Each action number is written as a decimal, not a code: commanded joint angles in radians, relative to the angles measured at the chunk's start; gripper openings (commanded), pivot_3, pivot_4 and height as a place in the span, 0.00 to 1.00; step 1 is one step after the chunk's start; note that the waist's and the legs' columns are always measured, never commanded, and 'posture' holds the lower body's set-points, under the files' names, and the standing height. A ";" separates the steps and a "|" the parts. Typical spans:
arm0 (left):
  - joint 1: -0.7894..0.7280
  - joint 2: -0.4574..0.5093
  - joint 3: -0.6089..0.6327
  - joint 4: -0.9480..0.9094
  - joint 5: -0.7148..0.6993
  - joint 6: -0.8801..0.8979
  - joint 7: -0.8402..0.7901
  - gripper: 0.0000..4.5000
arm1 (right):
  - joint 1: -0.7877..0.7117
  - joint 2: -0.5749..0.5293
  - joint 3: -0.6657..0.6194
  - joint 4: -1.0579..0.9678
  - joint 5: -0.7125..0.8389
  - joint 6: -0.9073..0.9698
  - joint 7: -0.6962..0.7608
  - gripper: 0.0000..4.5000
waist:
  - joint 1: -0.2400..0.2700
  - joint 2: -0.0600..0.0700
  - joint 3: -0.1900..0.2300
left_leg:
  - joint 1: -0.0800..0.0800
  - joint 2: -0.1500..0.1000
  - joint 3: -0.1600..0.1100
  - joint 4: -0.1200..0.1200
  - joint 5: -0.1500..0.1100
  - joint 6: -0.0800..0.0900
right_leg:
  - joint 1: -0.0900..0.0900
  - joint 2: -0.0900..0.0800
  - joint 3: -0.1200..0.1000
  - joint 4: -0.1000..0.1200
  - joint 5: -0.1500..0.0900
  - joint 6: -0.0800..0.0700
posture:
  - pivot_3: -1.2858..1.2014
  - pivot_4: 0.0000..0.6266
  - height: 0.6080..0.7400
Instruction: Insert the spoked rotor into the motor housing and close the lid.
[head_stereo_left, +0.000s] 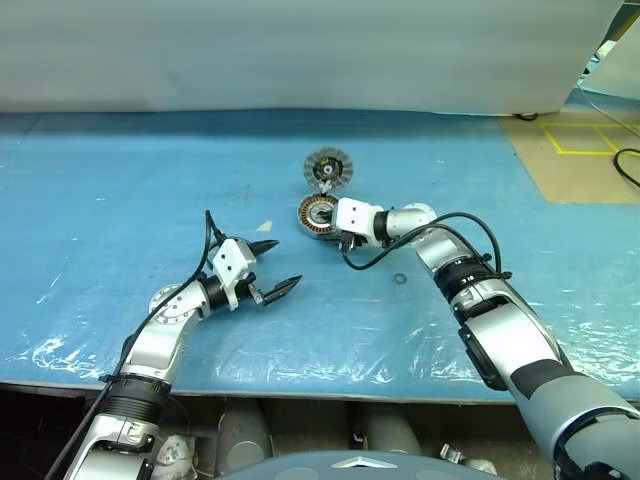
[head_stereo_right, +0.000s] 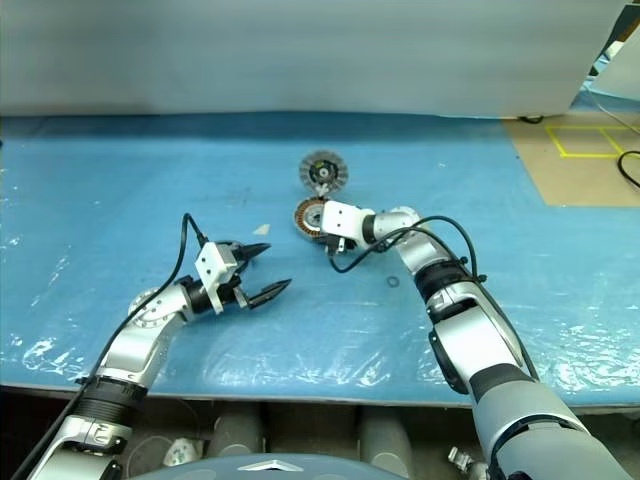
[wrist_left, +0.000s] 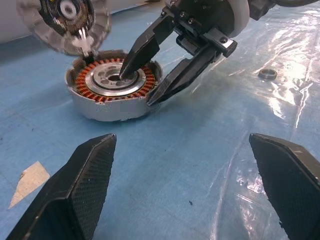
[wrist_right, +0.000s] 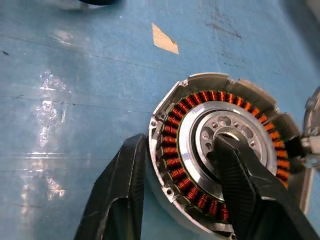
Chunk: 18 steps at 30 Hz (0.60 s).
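On the blue plastic sheet (head_stereo_left: 120, 180) that covers the work surface, the motor housing (head_stereo_left: 317, 214) sits near the middle, a shallow silver cup with copper-brown windings ringed around a silver hub. Just behind it, touching or nearly touching its far edge, lies a round part with a dark centre and silvery radial pattern (head_stereo_left: 328, 168); whether it is the lid or the spoked rotor cannot be told from these views. The right gripper (wrist_left: 145, 85) reaches down onto the housing from the robot's right, pointing forward and to the left: one black finger (wrist_right: 240, 185) has its tip in the hub's centre hole, while the other finger (wrist_right: 120, 195) stands outside the cup against its outer wall, so the jaws straddle the near wall and winding ring. They are partly closed around that wall, though whether they press it firmly cannot be told. The left gripper (head_stereo_left: 272, 268) hovers over the sheet, well apart from the housing on the robot's left, its two fingers spread wide and holding nothing, aimed level toward the housing. A small torn scrap of tan tape (head_stereo_left: 264, 227) lies on the sheet between the left gripper and the housing, and a small dark ring (head_stereo_left: 400, 278) rests on the sheet beside the right forearm.
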<state>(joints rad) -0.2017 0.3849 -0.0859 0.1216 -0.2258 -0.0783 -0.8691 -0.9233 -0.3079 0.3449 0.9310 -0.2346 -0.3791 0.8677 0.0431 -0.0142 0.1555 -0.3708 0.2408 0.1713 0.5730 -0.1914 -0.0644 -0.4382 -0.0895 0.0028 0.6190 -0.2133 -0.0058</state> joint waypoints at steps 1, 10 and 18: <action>-0.012 -0.001 -0.002 -0.030 -0.004 -0.007 0.000 1.00 | -0.024 -0.001 -0.012 0.008 -0.008 -0.022 -0.032 0.39 | 0.000 0.000 0.000 | 0.000 0.000 0.000 0.000 0.000 0.000 | 0.000 0.000 0.000 0.000 0.000 0.000 | 0.52 0.24 1.00; -0.016 -0.001 -0.003 -0.024 -0.002 -0.006 -0.001 1.00 | -0.031 0.003 -0.022 0.023 0.006 -0.038 -0.026 0.39 | 0.000 0.000 0.000 | 0.000 0.000 0.000 0.002 0.000 0.000 | 0.000 0.000 0.000 0.002 0.000 0.000 | 0.52 0.24 1.00; -0.013 -0.001 -0.003 -0.027 -0.001 -0.003 0.001 1.00 | -0.034 0.008 -0.029 0.018 0.005 -0.051 -0.041 0.83 | 0.000 0.000 0.000 | -0.001 0.000 0.000 0.002 0.000 0.000 | -0.001 0.000 0.000 0.001 0.000 0.000 | 0.52 0.24 1.00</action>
<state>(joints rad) -0.2077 0.3848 -0.0864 0.1218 -0.2230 -0.0774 -0.8695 -0.9303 -0.3031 0.3371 0.9631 -0.2409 -0.4079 0.8388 0.0432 -0.0140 0.1556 -0.3719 0.2410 0.1714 0.5747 -0.1916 -0.0643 -0.4394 -0.0895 0.0028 0.6205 -0.2135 -0.0061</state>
